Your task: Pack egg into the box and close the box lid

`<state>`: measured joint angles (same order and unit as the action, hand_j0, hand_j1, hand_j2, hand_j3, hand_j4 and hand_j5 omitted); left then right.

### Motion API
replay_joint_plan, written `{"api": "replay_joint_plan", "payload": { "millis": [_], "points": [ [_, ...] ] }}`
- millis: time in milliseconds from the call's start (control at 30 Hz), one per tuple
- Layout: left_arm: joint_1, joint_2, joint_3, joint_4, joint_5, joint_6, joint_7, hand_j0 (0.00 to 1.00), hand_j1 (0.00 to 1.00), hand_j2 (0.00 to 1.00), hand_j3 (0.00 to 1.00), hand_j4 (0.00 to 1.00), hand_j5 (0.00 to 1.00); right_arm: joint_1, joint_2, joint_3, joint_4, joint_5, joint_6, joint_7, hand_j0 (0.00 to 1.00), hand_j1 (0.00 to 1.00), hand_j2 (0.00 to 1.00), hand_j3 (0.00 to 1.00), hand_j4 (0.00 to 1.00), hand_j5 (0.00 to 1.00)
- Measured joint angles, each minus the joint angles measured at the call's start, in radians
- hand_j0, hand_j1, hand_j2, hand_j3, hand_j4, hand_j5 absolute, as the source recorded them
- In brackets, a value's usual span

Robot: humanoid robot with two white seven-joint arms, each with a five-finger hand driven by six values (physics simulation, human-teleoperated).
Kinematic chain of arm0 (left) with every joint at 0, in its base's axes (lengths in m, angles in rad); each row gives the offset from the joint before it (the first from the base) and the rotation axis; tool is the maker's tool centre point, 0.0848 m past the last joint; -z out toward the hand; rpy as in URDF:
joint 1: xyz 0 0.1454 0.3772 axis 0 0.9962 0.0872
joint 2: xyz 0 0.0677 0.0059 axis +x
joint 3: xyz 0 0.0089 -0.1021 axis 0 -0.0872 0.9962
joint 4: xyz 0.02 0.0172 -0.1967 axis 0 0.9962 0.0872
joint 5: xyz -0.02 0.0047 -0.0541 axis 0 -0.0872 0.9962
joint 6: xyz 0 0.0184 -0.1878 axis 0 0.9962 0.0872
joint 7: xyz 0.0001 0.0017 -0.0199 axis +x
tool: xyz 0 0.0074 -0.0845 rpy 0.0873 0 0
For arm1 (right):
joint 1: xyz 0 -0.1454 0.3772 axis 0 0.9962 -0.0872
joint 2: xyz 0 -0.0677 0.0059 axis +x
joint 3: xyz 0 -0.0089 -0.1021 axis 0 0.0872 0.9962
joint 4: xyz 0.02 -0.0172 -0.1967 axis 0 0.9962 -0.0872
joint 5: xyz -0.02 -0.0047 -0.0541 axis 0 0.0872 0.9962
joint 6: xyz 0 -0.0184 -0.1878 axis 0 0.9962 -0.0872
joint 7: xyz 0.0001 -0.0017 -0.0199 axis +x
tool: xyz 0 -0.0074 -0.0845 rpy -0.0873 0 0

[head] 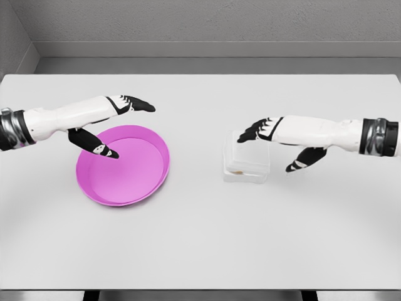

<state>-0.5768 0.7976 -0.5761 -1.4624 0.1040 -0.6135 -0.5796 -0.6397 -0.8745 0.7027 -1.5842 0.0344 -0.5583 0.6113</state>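
Note:
A clear plastic box [246,161] stands on the white table right of the middle, with something small and brownish on its floor. Whether an egg is inside I cannot tell. My right hand [276,147] hovers over the box's right side, fingers stretched toward its top and thumb hanging down beside it, holding nothing. A magenta plate [135,188] lies left of the middle and looks bare. My left hand [122,125] floats over the plate's upper left rim, fingers straight and thumb pointing down, holding nothing.
The white table [200,251] stops short of a grey wall at the back. Its front edge runs along the bottom of the view.

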Motion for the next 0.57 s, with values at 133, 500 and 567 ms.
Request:
{"api": "replay_joint_plan", "payload": {
  "millis": [133, 500, 567],
  "points": [
    [0.003, 0.001, 0.0, 0.003, 0.0, 0.0, 0.001, 1.0, 1.0, 1.0, 1.0, 1.0, 1.0, 0.0, -0.015, -0.048, -0.001, 0.0, -0.003, 0.0, 1.0, 1.0, 1.0, 1.0, 1.0, 1.0],
    [0.003, 0.027, 0.003, 0.004, 0.002, 0.0, -0.001, 1.0, 1.0, 1.0, 1.0, 1.0, 1.0, 0.015, -0.056, -0.097, 0.02, 0.0, -0.006, 0.0, 1.0, 1.0, 1.0, 1.0, 1.0, 1.0],
    [0.003, 0.037, 0.003, 0.005, 0.002, 0.0, -0.002, 1.0, 1.0, 1.0, 1.0, 1.0, 1.0, 0.017, -0.063, -0.097, 0.026, -0.001, -0.007, 0.0, 1.0, 1.0, 1.0, 1.0, 1.0, 1.0]
  ]
}}
